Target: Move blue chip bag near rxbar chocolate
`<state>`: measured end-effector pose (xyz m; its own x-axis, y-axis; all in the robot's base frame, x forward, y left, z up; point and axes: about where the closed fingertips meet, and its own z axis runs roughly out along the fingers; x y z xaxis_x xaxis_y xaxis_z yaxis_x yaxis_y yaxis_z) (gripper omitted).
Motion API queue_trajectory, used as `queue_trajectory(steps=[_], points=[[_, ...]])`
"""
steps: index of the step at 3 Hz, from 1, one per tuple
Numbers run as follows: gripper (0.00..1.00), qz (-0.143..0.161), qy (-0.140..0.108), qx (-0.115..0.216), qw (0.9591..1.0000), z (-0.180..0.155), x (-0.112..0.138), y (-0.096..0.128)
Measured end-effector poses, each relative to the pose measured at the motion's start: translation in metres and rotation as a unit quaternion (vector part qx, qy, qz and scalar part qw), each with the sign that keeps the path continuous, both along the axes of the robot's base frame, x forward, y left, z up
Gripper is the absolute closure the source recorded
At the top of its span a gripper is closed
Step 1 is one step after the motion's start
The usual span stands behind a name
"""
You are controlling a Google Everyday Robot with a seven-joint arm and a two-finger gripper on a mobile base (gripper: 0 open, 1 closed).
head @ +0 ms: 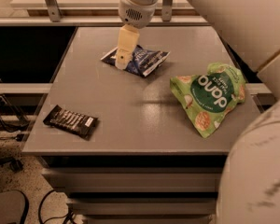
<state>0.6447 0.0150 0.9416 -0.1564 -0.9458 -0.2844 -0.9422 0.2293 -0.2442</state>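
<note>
The blue chip bag lies flat at the back middle of the grey table, dark navy with white lettering. My gripper hangs from the white arm directly over the bag's left end, its tan fingers pointing down well above the bag. The rxbar chocolate, a flat dark bar with a small white label patch, lies near the table's front left corner, well apart from the bag and the gripper.
A larger light-green snack bag lies on the right side of the table. My white arm fills the right edge of the view. Shelving and cables are to the left, below the table.
</note>
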Motion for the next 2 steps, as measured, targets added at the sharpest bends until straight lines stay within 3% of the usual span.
queue_trajectory(steps=[2], points=[[0.0,-0.059,0.0,-0.014,0.9982,-0.027,0.036,0.002]])
